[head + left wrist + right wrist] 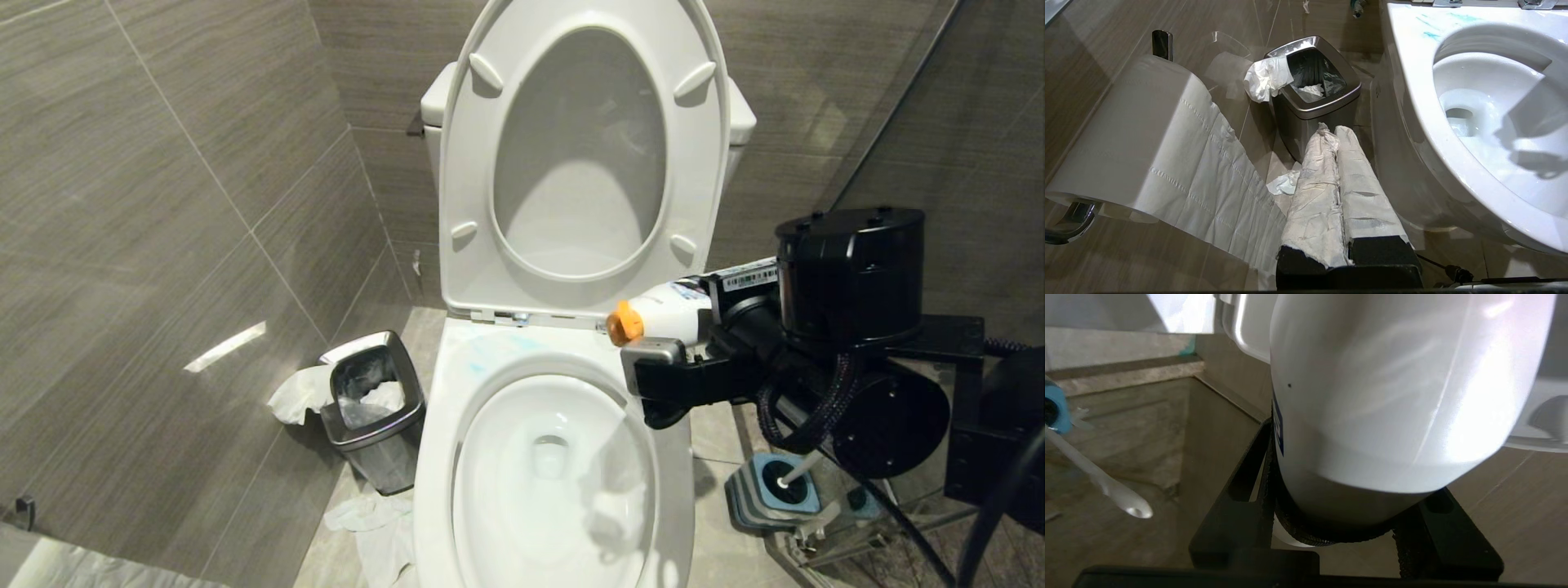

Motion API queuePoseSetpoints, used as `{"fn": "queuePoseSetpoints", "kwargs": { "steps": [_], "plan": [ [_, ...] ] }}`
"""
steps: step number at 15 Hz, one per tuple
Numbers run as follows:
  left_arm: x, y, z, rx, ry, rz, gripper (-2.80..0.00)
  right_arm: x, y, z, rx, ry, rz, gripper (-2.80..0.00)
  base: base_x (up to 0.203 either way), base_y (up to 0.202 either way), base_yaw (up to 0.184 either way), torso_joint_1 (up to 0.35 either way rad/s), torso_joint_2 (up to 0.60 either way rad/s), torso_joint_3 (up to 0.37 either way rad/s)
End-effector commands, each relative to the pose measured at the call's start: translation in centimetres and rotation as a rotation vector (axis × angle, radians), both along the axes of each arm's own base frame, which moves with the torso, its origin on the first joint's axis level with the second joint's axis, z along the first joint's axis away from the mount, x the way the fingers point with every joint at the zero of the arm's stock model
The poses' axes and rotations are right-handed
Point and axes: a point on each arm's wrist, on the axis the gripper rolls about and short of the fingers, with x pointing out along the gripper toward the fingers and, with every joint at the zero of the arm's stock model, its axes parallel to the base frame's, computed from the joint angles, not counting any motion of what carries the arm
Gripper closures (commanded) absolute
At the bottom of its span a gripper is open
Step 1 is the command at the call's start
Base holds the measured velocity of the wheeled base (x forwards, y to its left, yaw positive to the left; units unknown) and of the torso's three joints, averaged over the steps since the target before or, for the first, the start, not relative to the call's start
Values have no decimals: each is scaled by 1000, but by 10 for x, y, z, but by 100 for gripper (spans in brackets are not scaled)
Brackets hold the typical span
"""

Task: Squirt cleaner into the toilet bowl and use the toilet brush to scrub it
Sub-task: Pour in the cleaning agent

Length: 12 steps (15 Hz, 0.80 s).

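Right claw (682,343) clamped around white, orange-capped cleaner bottle (665,314), barcode label unreadable, beside toilet bowl (555,482).

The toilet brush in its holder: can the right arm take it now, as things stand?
Probably not yet. The right end effector is shut on the cleaner bottle above the toilet bowl; the toilet brush itself stands unobstructed in its holder.
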Motion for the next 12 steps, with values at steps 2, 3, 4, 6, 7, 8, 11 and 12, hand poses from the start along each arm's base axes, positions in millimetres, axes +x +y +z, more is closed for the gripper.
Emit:
{"fn": "queuePoseSetpoints", "kwargs": {
  "steps": [2,3,4,6,7,8,11,12],
  "plan": [
    [0,0,0,0,3,0,0,3,3,12,-59,-33,16,0,0,0,0,0,0,0],
    [0,0,0,0,3,1,0,6,6,13,-65,-36,20,0,0,0,0,0,0,0],
    [0,0,-1,0,4,1,0,7,8,14,-68,-39,23,0,0,0,0,0,0,0],
    [0,0,-1,-1,4,1,0,8,9,15,-96,-41,29,0,0,0,0,0,0,0],
    [0,0,-1,-1,5,0,0,8,9,15,-110,-42,33,0,0,0,0,0,0,0],
    [0,0,0,-1,3,2,0,8,9,15,-123,-42,37,0,0,0,0,0,0,0],
    [0,0,0,-1,3,2,0,8,10,16,-144,-44,44,0,0,0,0,0,0,0],
    [0,0,0,-1,3,2,0,8,11,17,-143,-46,45,0,0,0,0,0,0,0]
  ]
}}
